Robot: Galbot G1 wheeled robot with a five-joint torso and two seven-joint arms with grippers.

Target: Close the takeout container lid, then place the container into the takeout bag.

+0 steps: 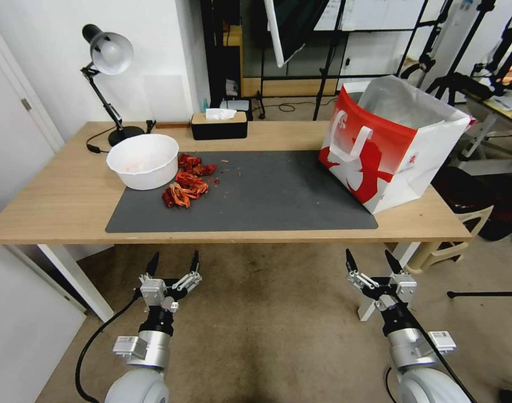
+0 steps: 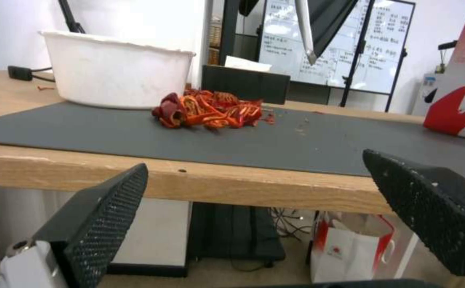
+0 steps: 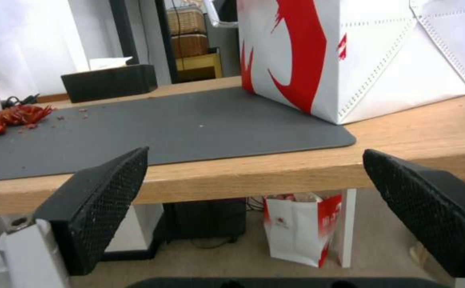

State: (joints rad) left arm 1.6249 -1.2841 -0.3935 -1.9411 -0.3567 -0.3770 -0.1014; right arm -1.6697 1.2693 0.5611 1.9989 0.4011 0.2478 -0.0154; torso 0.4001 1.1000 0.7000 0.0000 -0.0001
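Observation:
The takeout bag (image 1: pixel 390 151), red and white with white loop handles and a silvery lining, stands open on the table's right end, partly on the grey mat (image 1: pixel 256 196). Its side also rises in the right wrist view (image 3: pixel 350 56). The takeout container and its lid are out of view. My left gripper (image 1: pixel 175 257) hangs open and empty below the table's front edge, facing the mat (image 2: pixel 254 164). My right gripper (image 1: pixel 368 256) is open and empty too, low before the front edge, short of the bag (image 3: pixel 256 154).
A white bowl (image 1: pixel 143 160) sits on the mat's left, with a heap of red scraps (image 1: pixel 187 182) beside it. A black tissue box (image 1: pixel 219 125) and a desk lamp (image 1: pixel 107 56) stand at the back. A small red-and-white bag (image 3: pixel 302 228) is on the floor under the table.

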